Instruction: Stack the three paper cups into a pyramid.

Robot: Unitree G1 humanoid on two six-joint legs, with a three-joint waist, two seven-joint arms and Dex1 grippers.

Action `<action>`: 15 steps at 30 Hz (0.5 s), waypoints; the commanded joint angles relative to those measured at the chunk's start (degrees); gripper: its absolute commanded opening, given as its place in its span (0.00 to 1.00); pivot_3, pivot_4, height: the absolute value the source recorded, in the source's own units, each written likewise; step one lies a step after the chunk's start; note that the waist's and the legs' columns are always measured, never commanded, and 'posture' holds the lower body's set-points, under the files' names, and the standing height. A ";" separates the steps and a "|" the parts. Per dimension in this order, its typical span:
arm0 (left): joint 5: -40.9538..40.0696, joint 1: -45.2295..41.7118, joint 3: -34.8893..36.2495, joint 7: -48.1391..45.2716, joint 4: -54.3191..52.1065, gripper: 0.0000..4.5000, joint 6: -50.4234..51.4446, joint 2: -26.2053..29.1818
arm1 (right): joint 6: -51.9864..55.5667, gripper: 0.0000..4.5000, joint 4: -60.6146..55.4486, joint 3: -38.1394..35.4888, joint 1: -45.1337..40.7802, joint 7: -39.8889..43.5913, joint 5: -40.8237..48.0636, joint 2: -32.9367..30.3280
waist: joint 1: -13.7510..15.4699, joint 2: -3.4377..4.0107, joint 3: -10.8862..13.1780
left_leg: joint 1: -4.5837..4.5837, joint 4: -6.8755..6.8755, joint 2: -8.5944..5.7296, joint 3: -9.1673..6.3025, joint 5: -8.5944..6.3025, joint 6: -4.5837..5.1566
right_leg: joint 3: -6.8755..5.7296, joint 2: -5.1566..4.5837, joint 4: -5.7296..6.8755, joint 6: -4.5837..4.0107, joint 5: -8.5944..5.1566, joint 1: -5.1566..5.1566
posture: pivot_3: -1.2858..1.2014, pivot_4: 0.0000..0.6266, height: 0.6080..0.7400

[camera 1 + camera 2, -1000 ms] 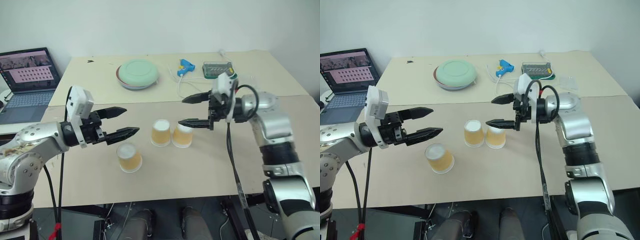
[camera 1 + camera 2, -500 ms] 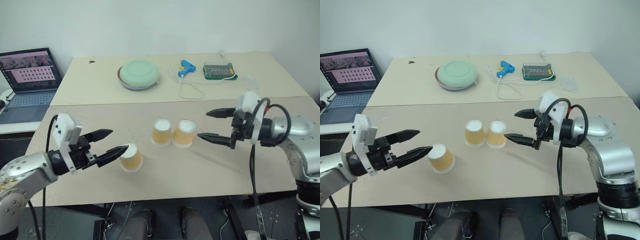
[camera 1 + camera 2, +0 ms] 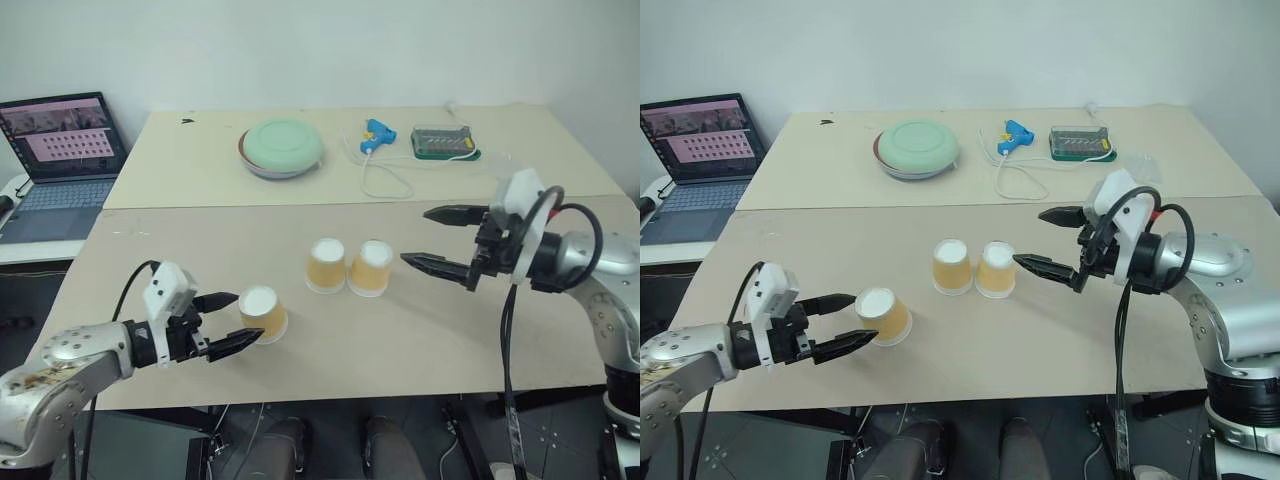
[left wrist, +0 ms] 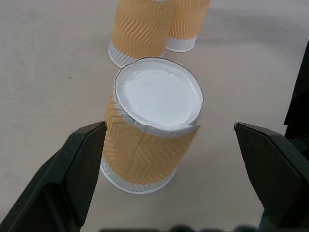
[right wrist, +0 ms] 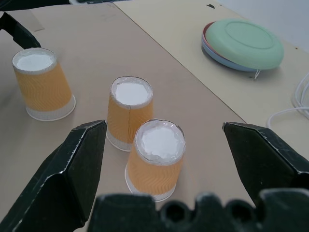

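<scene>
Three paper cups are standing upside down on the worktop in the left eye view: two point(image 3: 326, 265) point(image 3: 370, 268) are sitting side by side, touching, near the middle, and a third point(image 3: 262, 313) is standing apart, nearer the front edge. The left gripper point(image 3: 226, 322) is holding its fingers wide apart, with nothing gripped between them; their tips are flanking the near side of the lone cup. The right gripper point(image 3: 433, 239) is hovering just beside the pair with its fingers spread wide and empty. A green dish point(image 3: 282, 147), a blue tool point(image 3: 375, 133) and a clear box point(image 3: 443, 140) are lying toward the back edge, and a laptop point(image 3: 62, 150) is sitting off the worktop's left side.

One cup point(image 4: 152, 123) is standing between the two parted fingers point(image 4: 72, 179) in the left wrist view, close to one of them but apparently not touching, with the pair standing behind it.

Both of the right gripper's fingers point(image 5: 72, 171) are standing far apart in the right wrist view, with the nearest cup of the pair point(image 5: 157, 157) standing beyond the gap between them.
</scene>
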 commanded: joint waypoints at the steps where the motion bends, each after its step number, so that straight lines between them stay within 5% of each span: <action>1: 2.57 -1.76 -2.07 -1.03 1.20 1.00 -2.78 -0.86 | 0.61 0.99 -2.92 -2.97 0.46 -0.96 2.01 -1.52 | -0.04 0.00 0.00 | -0.01 0.00 0.00 0.00 0.00 0.00 | 0.00 -0.01 0.00 0.00 0.00 0.00 | 0.52 0.24 1.00; 15: 7.27 -5.90 -6.38 -2.74 5.81 1.00 -5.59 -4.15 | -2.38 0.99 -0.89 -1.83 4.59 7.13 4.78 -6.02 | -0.15 -0.01 0.00 | 0.02 0.00 0.06 0.01 0.00 0.01 | -0.01 -0.09 -0.01 0.09 -0.03 0.03 | 0.52 0.24 1.00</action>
